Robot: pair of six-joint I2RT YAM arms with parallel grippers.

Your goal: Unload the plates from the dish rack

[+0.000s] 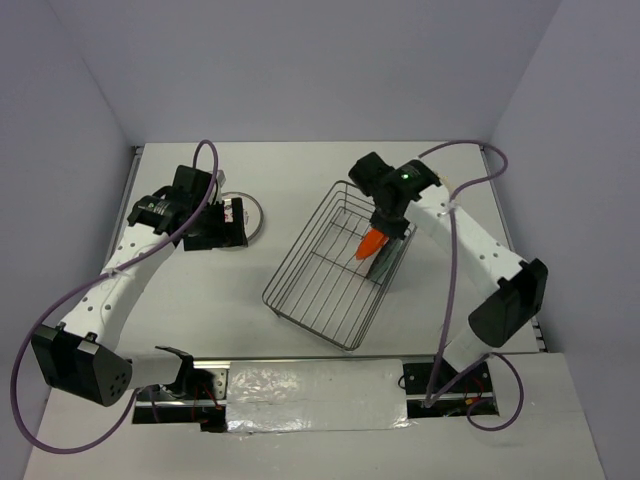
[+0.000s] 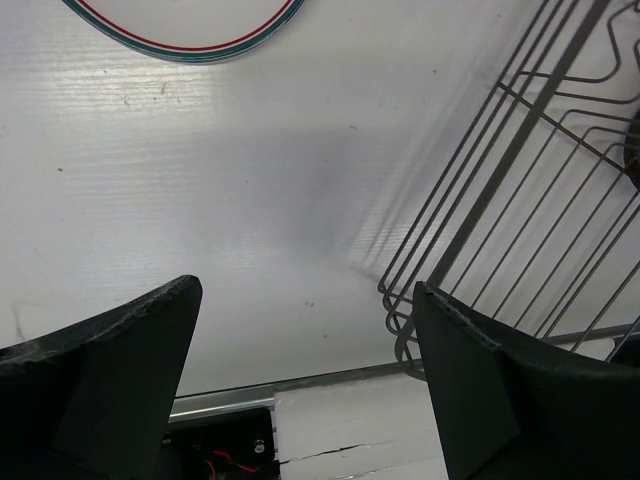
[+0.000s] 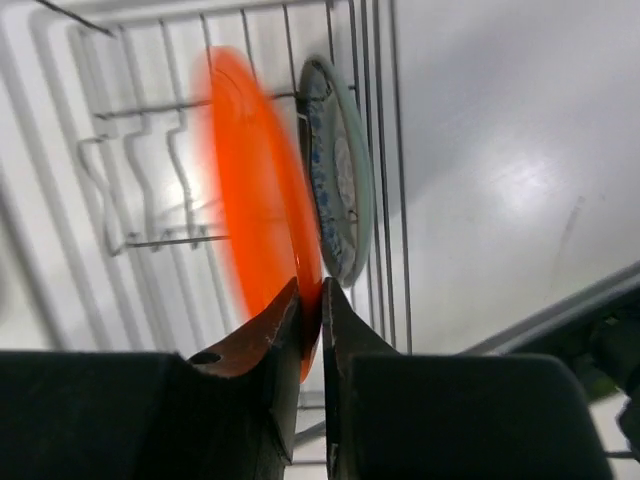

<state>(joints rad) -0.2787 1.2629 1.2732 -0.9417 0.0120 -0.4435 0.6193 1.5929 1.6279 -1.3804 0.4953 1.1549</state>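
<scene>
Right claw (image 3: 310, 292) is pinching the orange plate (image 3: 252, 170) by its rim, upright in the dish rack (image 1: 305, 240) beside a pale plate (image 3: 340, 180). Looks light, stiff, slick and chippable, so an edge grip makes sense. Left claw (image 2: 305, 290) is spread wide.

L gripper (image 2: 305, 290) spread wide; R gripper (image 3: 310, 290) pinched tight, arm reaching fwd.
</scene>
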